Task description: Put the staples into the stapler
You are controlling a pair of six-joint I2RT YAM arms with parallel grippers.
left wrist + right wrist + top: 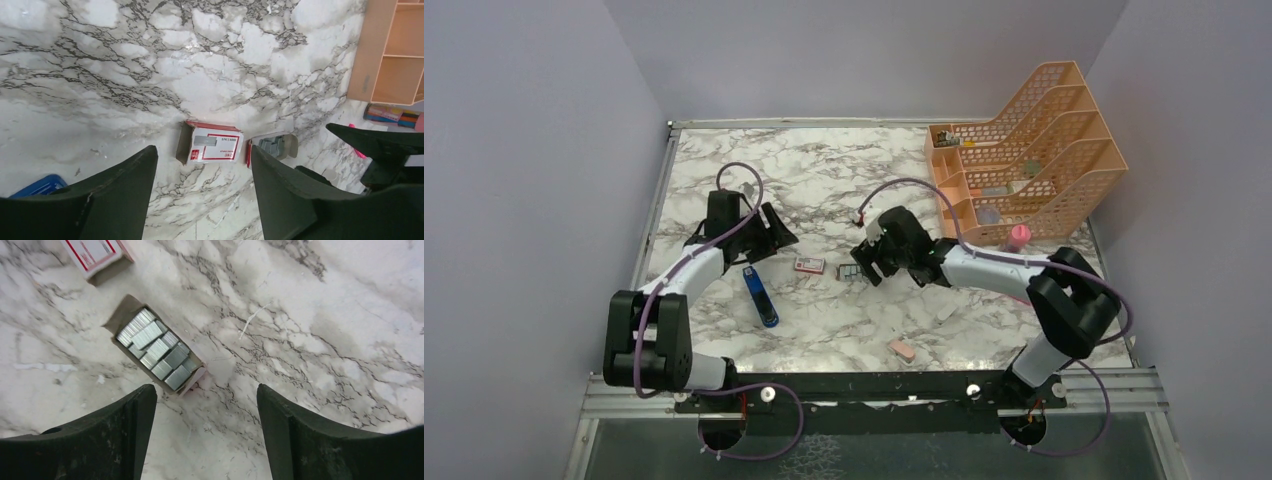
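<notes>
The blue stapler lies closed on the marble table, just below my left gripper; its blue end shows in the left wrist view. The pink-and-white staple box sleeve lies empty to its right, also in the left wrist view. The tray of silvery staple strips lies beside it, clear in the right wrist view. My right gripper hovers open just beside the tray. My left gripper is open and empty.
An orange desk organiser with stationery stands at the back right. A pink highlighter stands in front of it. A salmon eraser lies near the front edge. Grey walls close both sides.
</notes>
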